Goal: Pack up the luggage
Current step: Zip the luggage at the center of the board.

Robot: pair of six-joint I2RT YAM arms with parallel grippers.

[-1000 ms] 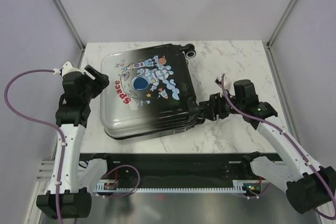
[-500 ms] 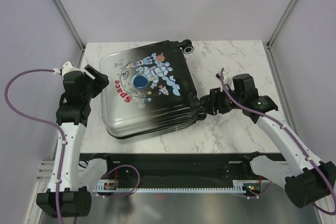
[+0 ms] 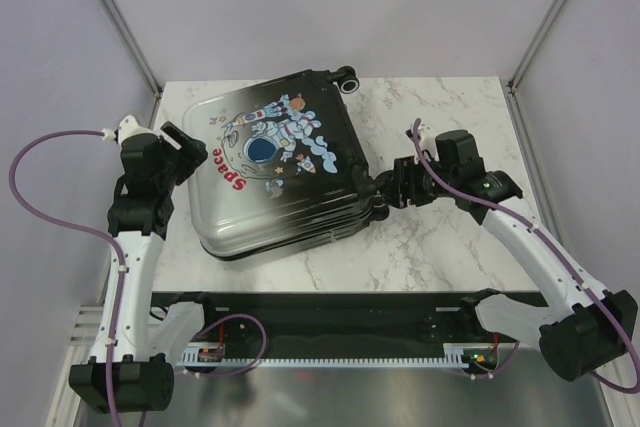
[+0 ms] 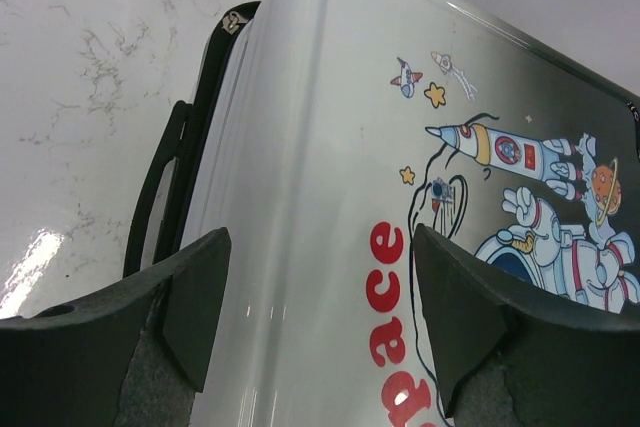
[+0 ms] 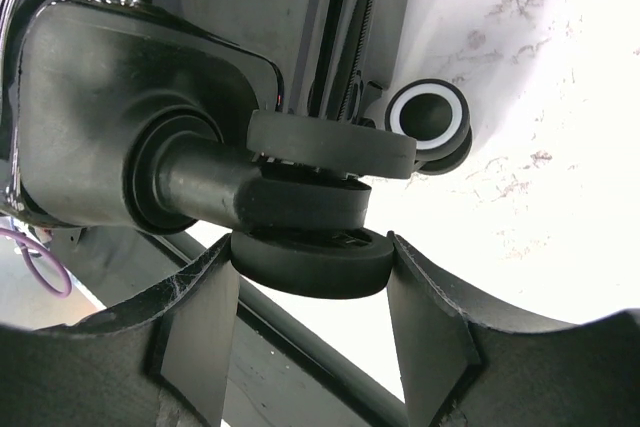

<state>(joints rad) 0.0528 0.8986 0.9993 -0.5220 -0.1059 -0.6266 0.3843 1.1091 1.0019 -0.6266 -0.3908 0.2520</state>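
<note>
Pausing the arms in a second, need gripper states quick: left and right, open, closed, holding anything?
Left gripper: open, holding nothing, right by the luggage.
Right gripper: closed on a luggage wheel.

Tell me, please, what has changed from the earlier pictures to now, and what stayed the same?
The luggage turned on the table: its wheeled end swung toward the far edge, its left end hardly shifted. The right gripper went along, jaws closed on a wheel. Nothing was let go. The left gripper stayed open at the luggage's left side.
</note>
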